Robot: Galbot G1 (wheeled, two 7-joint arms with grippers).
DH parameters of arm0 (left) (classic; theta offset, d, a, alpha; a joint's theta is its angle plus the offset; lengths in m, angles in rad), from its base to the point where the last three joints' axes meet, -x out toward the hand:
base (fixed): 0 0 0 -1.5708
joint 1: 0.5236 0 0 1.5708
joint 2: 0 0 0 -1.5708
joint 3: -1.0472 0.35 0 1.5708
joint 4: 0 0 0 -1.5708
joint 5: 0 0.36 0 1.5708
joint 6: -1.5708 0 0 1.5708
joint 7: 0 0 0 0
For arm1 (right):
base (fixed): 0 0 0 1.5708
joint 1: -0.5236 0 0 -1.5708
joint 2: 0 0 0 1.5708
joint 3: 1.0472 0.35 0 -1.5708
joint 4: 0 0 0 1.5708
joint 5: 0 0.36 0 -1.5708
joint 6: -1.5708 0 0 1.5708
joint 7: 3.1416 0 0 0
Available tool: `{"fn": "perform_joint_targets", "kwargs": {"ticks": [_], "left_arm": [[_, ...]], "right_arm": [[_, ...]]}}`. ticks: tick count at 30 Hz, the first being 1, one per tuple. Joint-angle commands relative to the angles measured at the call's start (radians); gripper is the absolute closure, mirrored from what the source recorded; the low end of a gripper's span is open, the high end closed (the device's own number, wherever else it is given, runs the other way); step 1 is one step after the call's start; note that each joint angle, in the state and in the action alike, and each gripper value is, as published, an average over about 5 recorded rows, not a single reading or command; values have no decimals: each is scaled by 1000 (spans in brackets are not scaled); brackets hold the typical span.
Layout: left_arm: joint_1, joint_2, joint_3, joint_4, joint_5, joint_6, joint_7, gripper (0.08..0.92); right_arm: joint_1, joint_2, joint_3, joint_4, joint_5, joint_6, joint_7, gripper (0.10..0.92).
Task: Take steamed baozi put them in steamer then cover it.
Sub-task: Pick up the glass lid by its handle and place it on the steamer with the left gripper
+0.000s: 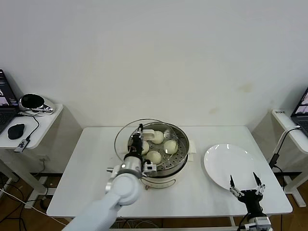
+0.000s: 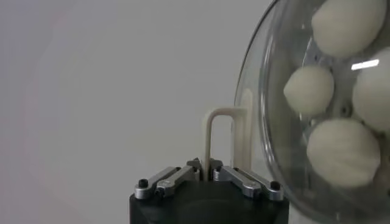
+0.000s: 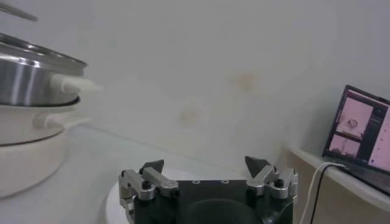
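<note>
Lid on its way over the steamer

Left hand (image 1: 140, 138) clamped on the cover (image 2: 286, 122) by its handle, lid held tilted above the steamer (image 1: 178, 161)'s near-left rim; four steamed baozi (image 1: 158, 137) sit inside on the tray; right hand (image 1: 246, 185) spread wide, idle over the white plate (image 1: 216, 163); risk: a tilted lid catches the rim and lands askew.

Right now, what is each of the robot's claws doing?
Left gripper: shut on the cover, gripping its handle above the steamer.
Right gripper: open, empty, over the white plate.
</note>
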Motion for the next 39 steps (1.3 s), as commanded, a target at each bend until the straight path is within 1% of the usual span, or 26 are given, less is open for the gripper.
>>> {"fn": "perform_joint_targets", "kwargs": {"ticks": [1, 11, 32, 37, 39], "left_arm": [[-55, -122, 61, 126, 95, 24, 35, 854], [-62, -157, 68, 189, 102, 17, 22, 854], [-51, -181, 62, 200, 104, 11, 12, 854], [-38, -184, 53, 184, 94, 5, -3, 854], [-31, -180, 52, 164, 88, 6, -9, 840]], "right_arm": [[4, 3, -4, -10, -11, 3, 1, 203], [4, -2, -3, -21, -12, 10, 0, 203], [6, -3, -6, -31, -14, 15, -3, 203], [7, -3, -7, -34, -16, 16, -4, 203], [7, -3, -8, -35, -18, 16, -4, 203]]}}
